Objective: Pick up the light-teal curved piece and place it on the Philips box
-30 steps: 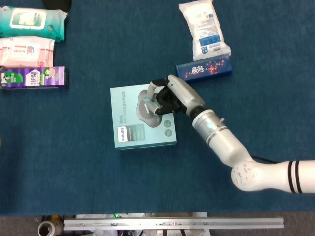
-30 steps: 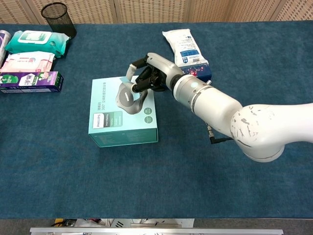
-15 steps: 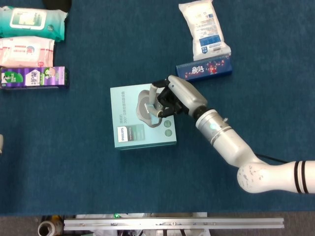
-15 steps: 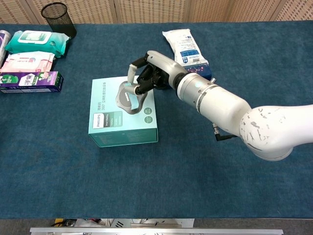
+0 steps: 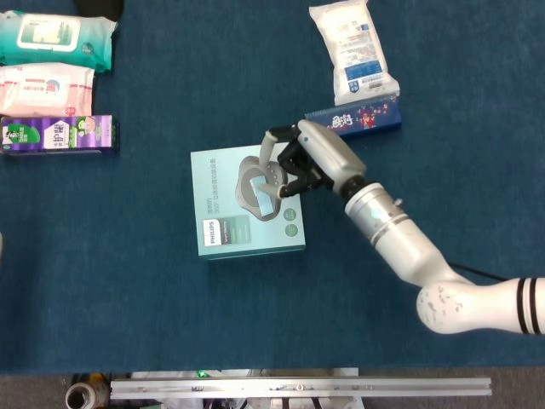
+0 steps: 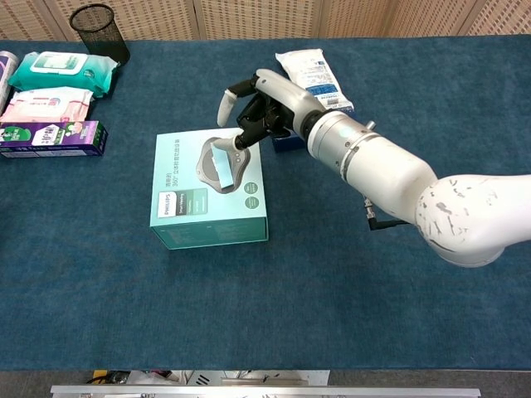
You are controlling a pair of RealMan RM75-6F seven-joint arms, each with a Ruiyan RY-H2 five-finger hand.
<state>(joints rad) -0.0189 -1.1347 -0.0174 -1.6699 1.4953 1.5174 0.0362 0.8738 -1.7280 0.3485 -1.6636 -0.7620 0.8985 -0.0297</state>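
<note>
the table point(image 5: 128, 281) fills the frame, the right arm point(image 5: 409, 256) reaching in from the lower right. mid-frame sits the philips box point(image 5: 221, 239), and the teal piece point(image 5: 261, 189) lies on its upper right part. the right hand point(image 5: 302, 162) is over it, fingers point(image 6: 226, 106) spread, grasping nothing, though one fingertip seems to touch the piece.

I read "PHILIPS" on the teal box point(image 5: 245, 213) at centre frame, low on its lid, with "360°" alongside. Other packets' print is too small for me.
</note>
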